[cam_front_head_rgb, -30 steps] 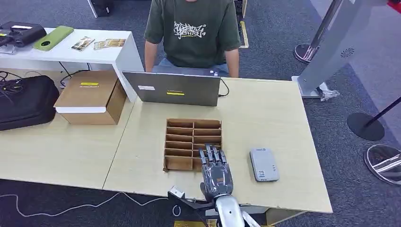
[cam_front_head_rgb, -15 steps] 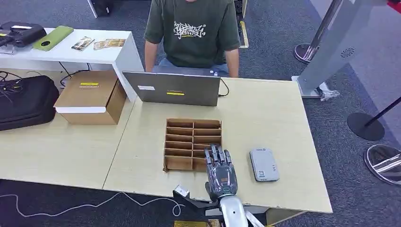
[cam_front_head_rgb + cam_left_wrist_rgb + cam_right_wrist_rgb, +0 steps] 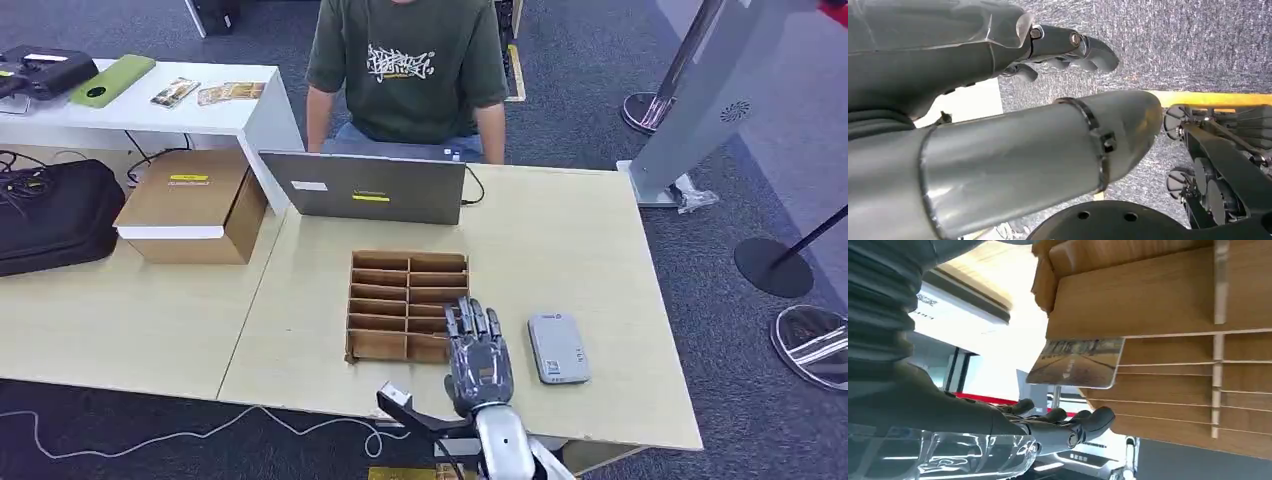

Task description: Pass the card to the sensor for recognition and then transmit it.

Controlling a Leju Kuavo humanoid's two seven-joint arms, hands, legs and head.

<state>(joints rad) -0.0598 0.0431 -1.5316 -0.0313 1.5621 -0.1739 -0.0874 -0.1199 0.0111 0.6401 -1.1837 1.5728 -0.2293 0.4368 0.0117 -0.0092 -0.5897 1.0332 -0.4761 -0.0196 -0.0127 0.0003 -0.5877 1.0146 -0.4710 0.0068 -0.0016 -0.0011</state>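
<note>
My right hand (image 3: 478,355) hovers flat, fingers stretched out, over the near right corner of the brown cardboard organizer (image 3: 400,290). In the right wrist view a picture card (image 3: 1075,362) stands out of one of the organizer's slots (image 3: 1168,300). The outstretched fingers (image 3: 1073,425) lie close beside the card without gripping it. The grey card sensor (image 3: 558,347) lies flat on the table just right of that hand. My left hand (image 3: 973,65) hangs over grey carpet, fingers loosely bent, holding nothing.
A person in a green shirt (image 3: 405,70) sits behind a grey laptop (image 3: 365,187) at the table's far edge. A cardboard box (image 3: 195,205) and a black bag (image 3: 55,215) sit on the table to the left. Stanchion bases (image 3: 775,265) stand on the right.
My right hand has slid to the right along the organizer's near edge, toward the sensor. Nothing else moved.
</note>
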